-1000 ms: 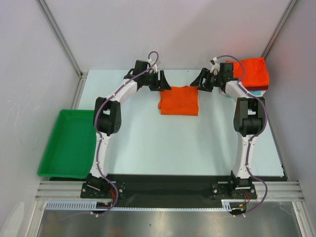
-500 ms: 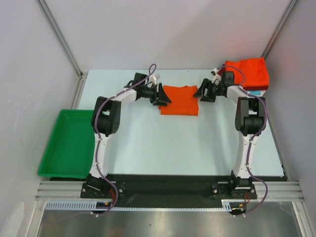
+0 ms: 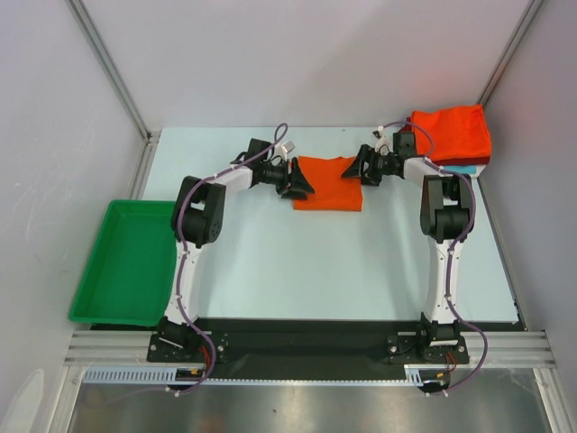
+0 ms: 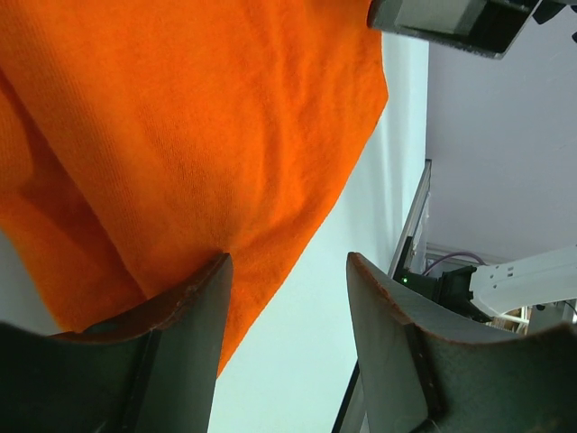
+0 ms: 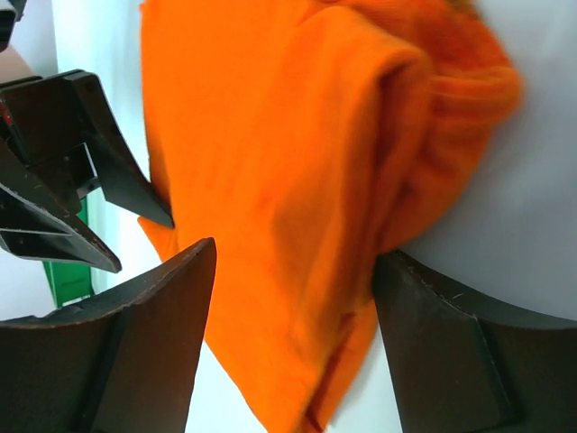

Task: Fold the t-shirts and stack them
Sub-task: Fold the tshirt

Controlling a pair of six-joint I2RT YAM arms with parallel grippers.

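- At the far middle of the bench, a folded orange shirt lies flat.
- On its left edge, the left end effector stands open, with cloth against one finger.
- On its right edge, the right end effector gapes wide and straddles the cloth unclamped.
- Far right, a stack of folded shirts sits in the corner.
- Off the left side lies a green tray.

the t-shirt is plain orange, the stack orange-red over dark red and teal, the tray green.
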